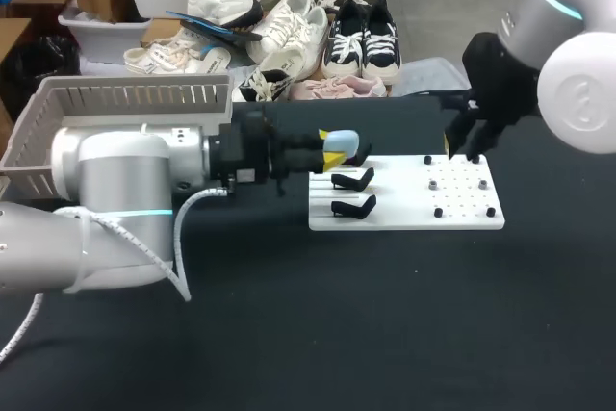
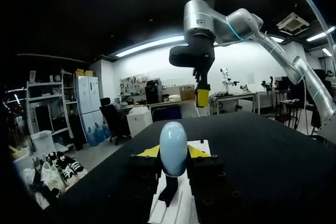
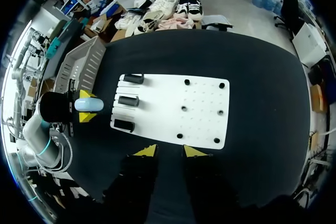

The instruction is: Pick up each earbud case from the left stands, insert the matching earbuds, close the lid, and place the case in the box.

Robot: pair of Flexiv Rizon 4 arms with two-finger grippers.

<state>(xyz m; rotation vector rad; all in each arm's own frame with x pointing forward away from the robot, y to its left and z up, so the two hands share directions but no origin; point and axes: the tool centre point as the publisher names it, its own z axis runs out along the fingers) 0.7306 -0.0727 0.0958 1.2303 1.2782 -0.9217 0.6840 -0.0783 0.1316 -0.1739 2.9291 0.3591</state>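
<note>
My left gripper [image 1: 335, 153] is shut on a light blue earbud case [image 1: 344, 141], its yellow tips on either side of it, over the left edge of the white board [image 1: 404, 218]. In the left wrist view the case [image 2: 173, 145] stands upright between the fingers, above a black stand [image 2: 169, 191]. Three black stands [image 3: 128, 100] line the board's left side. My right gripper [image 1: 460, 148] hangs over the board's far right part; from its own view it [image 3: 169, 151] is high above the board [image 3: 202, 124], open, with nothing between its fingers.
A grey slatted basket [image 1: 125, 98] stands at the table's far left. Several small dark knobs [image 3: 184, 108] dot the board's right half. The black table [image 1: 385, 334] stretches wide in front of the board.
</note>
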